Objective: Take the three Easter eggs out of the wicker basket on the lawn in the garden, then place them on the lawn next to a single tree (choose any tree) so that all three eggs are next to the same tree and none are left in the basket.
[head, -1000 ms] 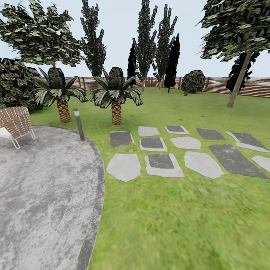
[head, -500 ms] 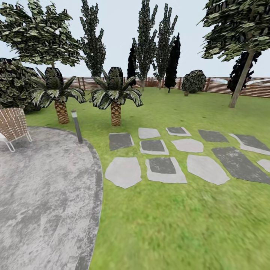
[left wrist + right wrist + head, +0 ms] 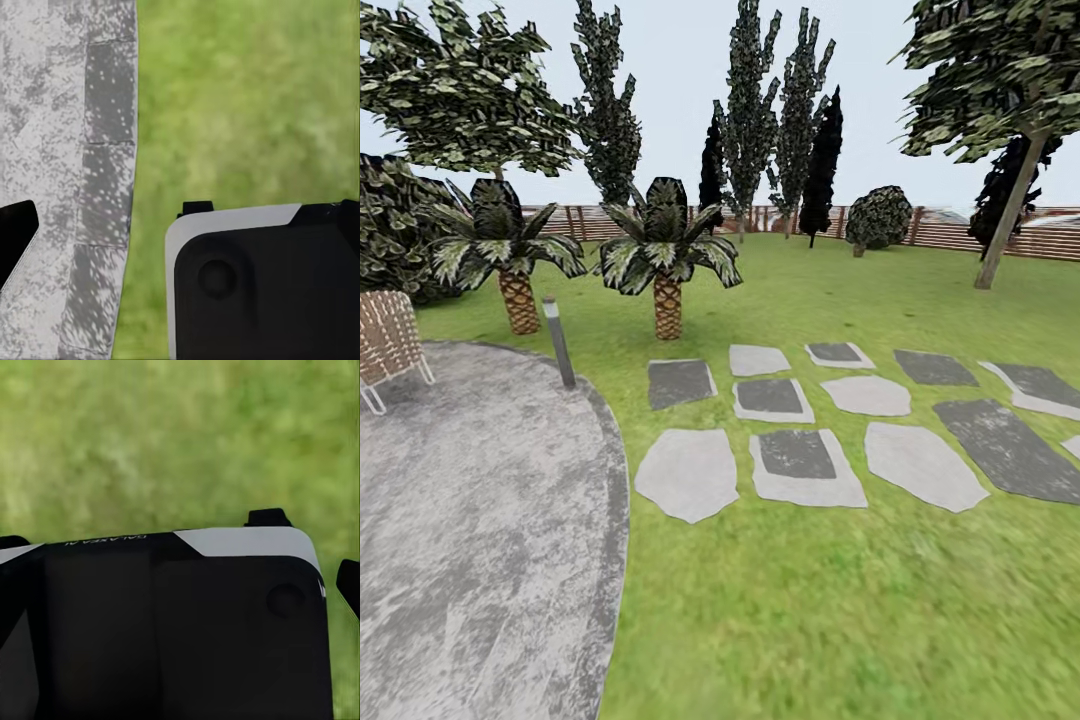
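Your head view takes in the garden as follows.

- Lawn (image 3: 840, 600): bright green grass across the lower right and middle of the frame, running back to the fence.
- Tree (image 3: 1010, 215): upper right, with a bare leaning trunk and a leafy crown above it, standing on the grass in front of the fence.
- Paving stones (image 3: 805, 465): light and dark grey slabs set in the grass, centre to right.
- Paved patio (image 3: 470, 530): grey, rounded, lower left, with a darker border against the grass.
- Lamp post (image 3: 558, 342): short, at the patio's far edge.
- Wicker chair (image 3: 385, 340): at the left edge, partly cut off.
- Two palms (image 3: 665, 260): short, with scaly trunks, left of centre.
- Dark cone-shaped trees (image 3: 780, 120): top centre.
- Round bush (image 3: 878, 217): beside the fence (image 3: 950, 228), which is brown and slatted.

No basket or eggs are among the items you can see here.

Your left wrist view looks down on the patio border and grass past your own black-and-white base (image 3: 262, 285). Your right wrist view has grass beyond the same base (image 3: 172, 622). Both grippers look open and empty.
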Robot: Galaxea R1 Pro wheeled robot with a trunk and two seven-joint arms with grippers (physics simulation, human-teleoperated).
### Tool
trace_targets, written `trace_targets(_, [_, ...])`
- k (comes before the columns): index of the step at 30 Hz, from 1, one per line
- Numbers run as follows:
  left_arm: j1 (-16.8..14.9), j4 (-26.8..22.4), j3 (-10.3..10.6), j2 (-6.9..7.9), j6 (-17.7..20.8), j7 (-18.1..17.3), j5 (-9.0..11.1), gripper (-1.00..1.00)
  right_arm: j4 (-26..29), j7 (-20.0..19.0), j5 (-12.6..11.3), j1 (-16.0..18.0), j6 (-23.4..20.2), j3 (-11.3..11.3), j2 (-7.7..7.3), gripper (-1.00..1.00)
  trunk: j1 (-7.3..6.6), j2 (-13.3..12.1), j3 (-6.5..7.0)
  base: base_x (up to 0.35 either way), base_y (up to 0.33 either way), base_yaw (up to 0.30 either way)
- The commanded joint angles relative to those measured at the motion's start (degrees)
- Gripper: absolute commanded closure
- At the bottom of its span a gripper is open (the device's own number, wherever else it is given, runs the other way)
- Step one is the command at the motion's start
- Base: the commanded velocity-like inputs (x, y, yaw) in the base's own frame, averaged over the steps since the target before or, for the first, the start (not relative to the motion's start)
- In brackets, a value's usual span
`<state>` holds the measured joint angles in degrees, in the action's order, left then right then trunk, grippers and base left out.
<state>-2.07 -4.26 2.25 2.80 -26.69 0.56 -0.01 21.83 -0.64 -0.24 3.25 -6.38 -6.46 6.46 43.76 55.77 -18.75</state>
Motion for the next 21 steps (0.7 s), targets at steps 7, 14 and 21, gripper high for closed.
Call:
trace_targets(7, [0.0,0.0,0.3,-0.03,-0.2,0.1,-0.1,-1.00,0.1,-0.1,0.0,0.0,-0.3,-0.3,0.05,-1.00,0.04,0.0,-0.07,0.336,0.000,0.000])
trace_targets(14, [0.0,0.0,0.4,-0.03,-0.2,0.1,-0.1,-1.00,0.1,-0.1,0.0,0.0,-0.3,-0.3,0.05,-1.00,0.04,0.0,-0.07,0.336,0.000,0.000])
trace_targets(21, [0.0,0.0,0.4,-0.04,-0.2,0.1,-0.1,-1.00,0.1,-0.1,0.0,0.0,-0.3,-0.4,0.05,-1.00,0.04,0.0,-0.06,0.336,0.000,-0.011])
